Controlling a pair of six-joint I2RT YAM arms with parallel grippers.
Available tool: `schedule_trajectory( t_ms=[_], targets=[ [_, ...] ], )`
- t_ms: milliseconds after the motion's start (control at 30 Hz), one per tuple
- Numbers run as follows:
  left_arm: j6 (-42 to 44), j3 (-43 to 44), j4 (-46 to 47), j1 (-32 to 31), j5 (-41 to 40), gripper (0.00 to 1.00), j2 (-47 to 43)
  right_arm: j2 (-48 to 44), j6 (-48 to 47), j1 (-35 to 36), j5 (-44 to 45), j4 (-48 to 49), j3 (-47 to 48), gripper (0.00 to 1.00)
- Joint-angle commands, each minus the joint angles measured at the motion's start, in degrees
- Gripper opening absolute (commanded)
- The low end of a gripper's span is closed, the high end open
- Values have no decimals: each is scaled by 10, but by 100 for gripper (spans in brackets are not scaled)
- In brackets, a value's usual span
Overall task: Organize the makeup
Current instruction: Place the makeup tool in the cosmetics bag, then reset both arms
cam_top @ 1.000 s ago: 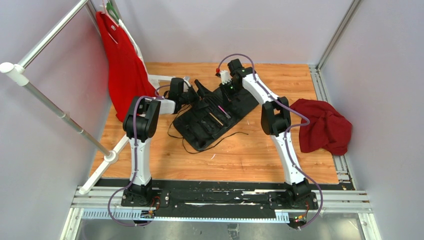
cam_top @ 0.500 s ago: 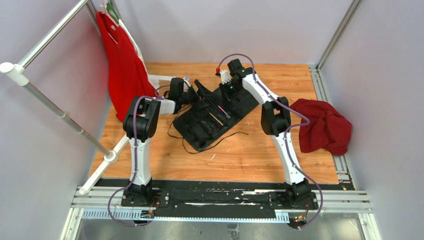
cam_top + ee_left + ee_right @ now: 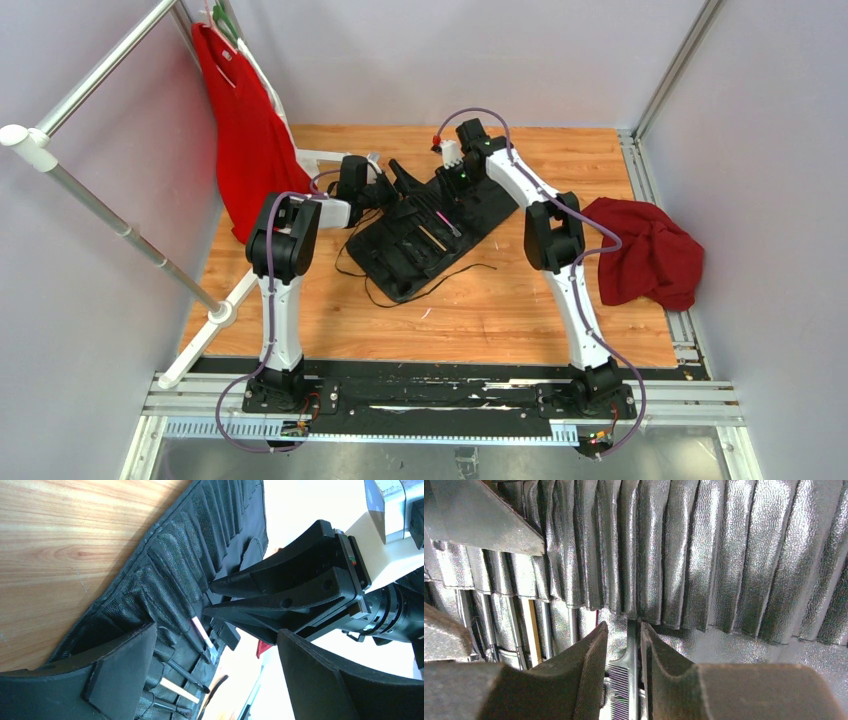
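1. Right gripper [image 3: 624, 630] stands narrowly parted astride a comb-ended brush [image 3: 620, 690], not pinching its handle, which enters a pocket mid-roll.
2. Other brushes [image 3: 177, 690] sit in neighbouring pockets of the black roll [image 3: 704, 555].
3. Left gripper [image 3: 216, 632] gapes wide at the roll's edge, empty.
4. Step, likely: letting go of a seated brush. The next move calls for lifting straight clear without dragging it out.

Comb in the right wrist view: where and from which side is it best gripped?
Hold the comb by its bare stem, between the teeth and the pocket, coming from the toothed end along the pocket's line. The stem is thin, straight and already tucked in at its tip.
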Motion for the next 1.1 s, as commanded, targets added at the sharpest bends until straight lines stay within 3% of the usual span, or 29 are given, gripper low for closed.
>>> schedule_trajectory(
  t_ms=[0,600,867,1067],
  targets=[
    [14,-7,-57,8,-7,98,1,-18,-4,-16,35,3,-27,33],
    [19,-9,-66,9,-9,98,-7,-79,15,-43,56,51,-67,43],
    [32,2,-77,9,-2,98,-21,-161,31,-55,82,92,-124,45],
    [48,27,-78,9,10,98,-44,-255,66,-65,107,150,-218,49]
  ],
)
